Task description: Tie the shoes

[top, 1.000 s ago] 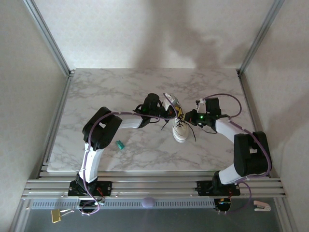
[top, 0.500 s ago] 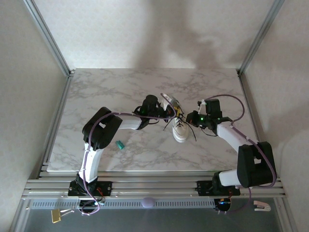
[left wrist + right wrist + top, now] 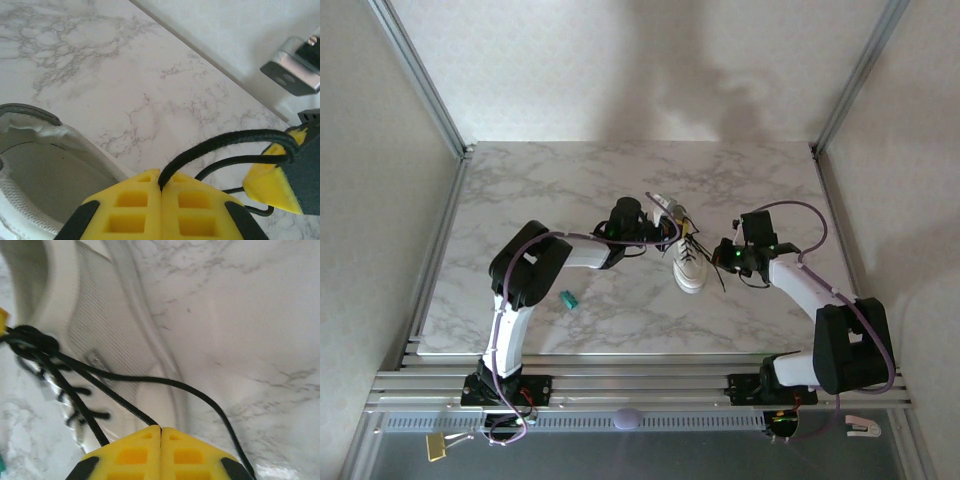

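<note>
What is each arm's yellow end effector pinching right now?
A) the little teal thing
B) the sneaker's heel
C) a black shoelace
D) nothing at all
C: in each wrist view a black lace runs into the shut seam of the left end effector and the right end effector, beside the white sneaker.

A small white low-top sneaker (image 3: 687, 264) rests around the middle of the marble table. Its toe points toward the near edge and its heel angles far and slightly left. Its thin black laces (image 3: 694, 247) meet in a knot (image 3: 36, 342) above the upper, and strands stretch out from there, to the left and to the right.
</note>
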Available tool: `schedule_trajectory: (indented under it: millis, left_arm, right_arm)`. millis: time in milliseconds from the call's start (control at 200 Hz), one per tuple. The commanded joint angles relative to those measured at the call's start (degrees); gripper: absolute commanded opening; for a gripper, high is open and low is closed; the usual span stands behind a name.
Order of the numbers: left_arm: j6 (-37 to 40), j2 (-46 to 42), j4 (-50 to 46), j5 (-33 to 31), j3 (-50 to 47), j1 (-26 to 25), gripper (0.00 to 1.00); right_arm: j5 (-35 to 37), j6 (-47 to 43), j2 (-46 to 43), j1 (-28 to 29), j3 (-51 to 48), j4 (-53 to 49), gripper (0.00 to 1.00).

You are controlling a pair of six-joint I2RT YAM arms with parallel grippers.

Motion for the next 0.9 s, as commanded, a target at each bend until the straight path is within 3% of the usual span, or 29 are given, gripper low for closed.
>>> schedule_trajectory:
  millis: [0,225,405,475,616,681,766,896]
  left_arm:
    - [-1.2,0.0,4.0,-1.4,-0.7,1.2,0.0]
    - [-1.0,0.3,4.0,0.2,-0.7,1.2,0.0]
    - [-1.0,0.2,4.2,0.4,-0.9,1.1,0.0]
    - [-1.0,0.2,4.4,0.3,-0.9,1.2,0.0]
    - [-1.0,0.2,4.7,0.7,-1.0,1.2,0.0]
    - [-1.1,0.3,4.8,0.7,-1.1,1.3,0.0]
    - [-1.4,0.3,5.0,0.9,-1.0,1.3,0.0]
    - [-1.4,0.5,5.1,1.0,-0.9,1.3,0.0]
  right_arm:
    - [2.6,0.7,-0.4,0.3,0.8,-4.2,0.0]
    - [-10.8,-3.2,-1.7,1.7,-0.5,4.5,0.0]
    - [-12.7,-6.3,1.2,6.5,1.9,3.9,0.0]
    - [-10.6,-7.0,1.4,7.9,2.4,3.0,0.02]
    - [-0.2,-5.7,-1.7,7.8,1.9,1.3,0.27]
    - [4.3,-4.0,-2.6,7.4,1.9,1.2,0.32]
    - [7.9,-2.1,-1.9,6.5,2.4,0.9,0.3]
    - [6.7,-2.2,1.0,5.4,4.3,1.6,0.2]
